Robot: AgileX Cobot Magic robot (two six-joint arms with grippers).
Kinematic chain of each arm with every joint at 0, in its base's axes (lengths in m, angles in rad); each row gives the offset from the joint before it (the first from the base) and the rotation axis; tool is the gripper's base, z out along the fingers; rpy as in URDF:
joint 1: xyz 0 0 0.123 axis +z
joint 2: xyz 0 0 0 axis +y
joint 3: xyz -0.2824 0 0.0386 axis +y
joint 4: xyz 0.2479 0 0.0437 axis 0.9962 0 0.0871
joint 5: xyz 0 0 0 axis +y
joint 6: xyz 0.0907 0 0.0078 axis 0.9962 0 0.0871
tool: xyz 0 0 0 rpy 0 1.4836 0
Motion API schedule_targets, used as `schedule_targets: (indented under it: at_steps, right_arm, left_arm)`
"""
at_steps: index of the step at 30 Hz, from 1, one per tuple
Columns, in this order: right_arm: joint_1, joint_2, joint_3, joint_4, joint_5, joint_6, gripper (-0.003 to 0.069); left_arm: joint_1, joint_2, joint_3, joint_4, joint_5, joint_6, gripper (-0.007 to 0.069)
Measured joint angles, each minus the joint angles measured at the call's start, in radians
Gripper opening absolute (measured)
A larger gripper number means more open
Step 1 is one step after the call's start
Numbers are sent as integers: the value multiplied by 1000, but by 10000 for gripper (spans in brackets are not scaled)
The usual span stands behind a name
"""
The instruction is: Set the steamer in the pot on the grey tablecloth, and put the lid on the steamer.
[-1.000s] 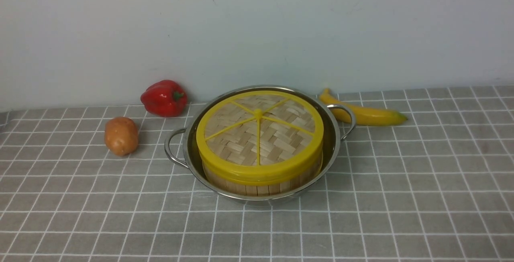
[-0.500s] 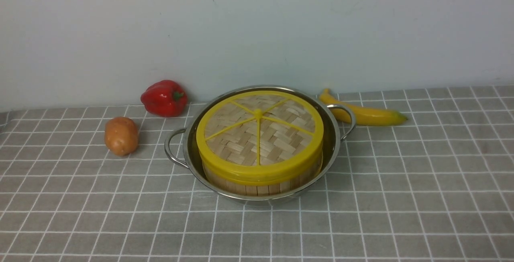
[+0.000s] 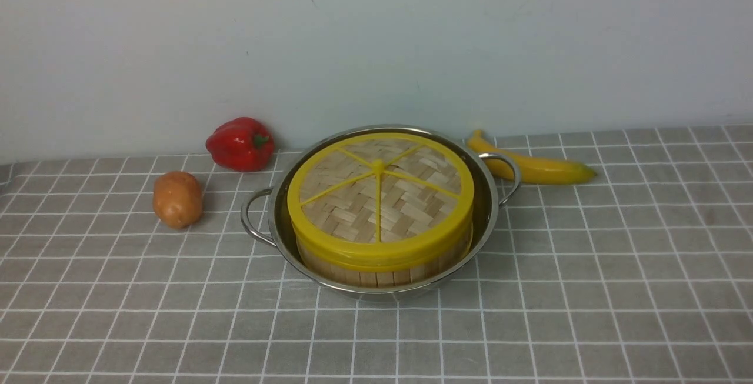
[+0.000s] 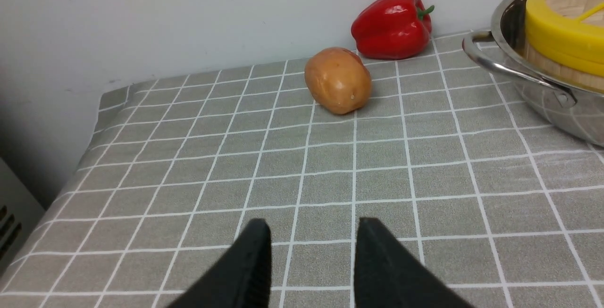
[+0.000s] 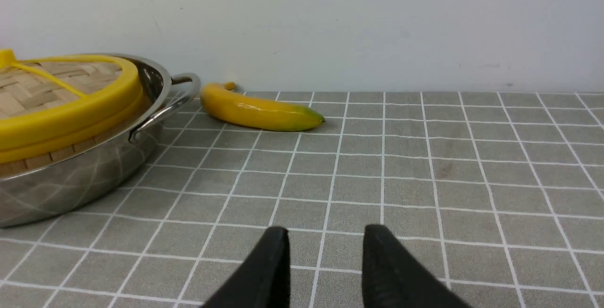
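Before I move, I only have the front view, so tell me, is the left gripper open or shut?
Observer: The black-fingered left gripper is open, with nothing between its fingers.
Operator: And the right one?
Observer: The black-fingered right gripper is open too, and only grey gridded tablecloth shows between its fingers.
Operator: Which gripper's camera catches the curved yellow banana?
Observer: The right wrist view shows the banana; the left wrist view doesn't.

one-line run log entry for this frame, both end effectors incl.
steamer: in pot | lid: on steamer | left end effector: open, empty | right end effector: open, empty
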Motion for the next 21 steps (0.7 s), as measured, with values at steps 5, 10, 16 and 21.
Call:
schedule_targets:
  at_steps: [5, 10, 16, 21]
  right_arm:
    - [-20, 0, 0, 9, 0, 0, 240]
    - [-20, 0, 0, 12, 0, 1, 240]
    - [-20, 0, 0, 12, -2, 1, 240]
    - [-20, 0, 0, 12, -1, 1, 240]
  left_arm:
    - [0, 0, 0, 0, 0, 0, 243]
    - [0, 0, 0, 0, 0, 0, 243]
    - [0, 0, 0, 0, -4, 0, 243]
    - [0, 0, 0, 0, -4, 0, 243]
